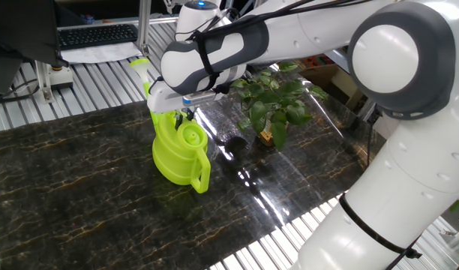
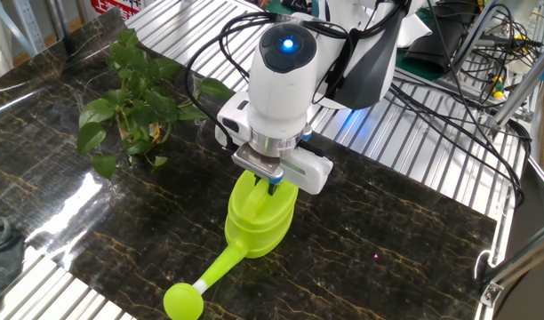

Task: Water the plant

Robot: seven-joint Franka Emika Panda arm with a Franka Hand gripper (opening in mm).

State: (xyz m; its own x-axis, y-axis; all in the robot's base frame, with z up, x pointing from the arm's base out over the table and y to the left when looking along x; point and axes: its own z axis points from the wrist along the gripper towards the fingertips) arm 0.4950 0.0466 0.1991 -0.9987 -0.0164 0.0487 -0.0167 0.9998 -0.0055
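Note:
The plant [image 1: 273, 101] stands at the far side of the dark marble table, with broad green leaves and a yellow-orange tag [image 1: 267, 138] at its base; in the other fixed view the plant [image 2: 134, 107] is at upper left. A lime-green watering can [image 1: 181, 150] stands upright on the table to the plant's left. Its long spout with a round rose [image 2: 185, 300] points toward the table's edge. My gripper [image 1: 187, 115] reaches straight down onto the can [image 2: 260, 218], its fingers closed on the can's top. The white hand hides most of the fingers.
Ribbed metal surfaces [image 2: 405, 151] border the marble slab. A keyboard [image 1: 98, 34] and papers lie behind the table. Cables [image 2: 485, 53] hang at the right. A grey cloth [image 2: 1, 244] lies at the slab's left edge. My big white arm [image 1: 398, 150] spans the right side.

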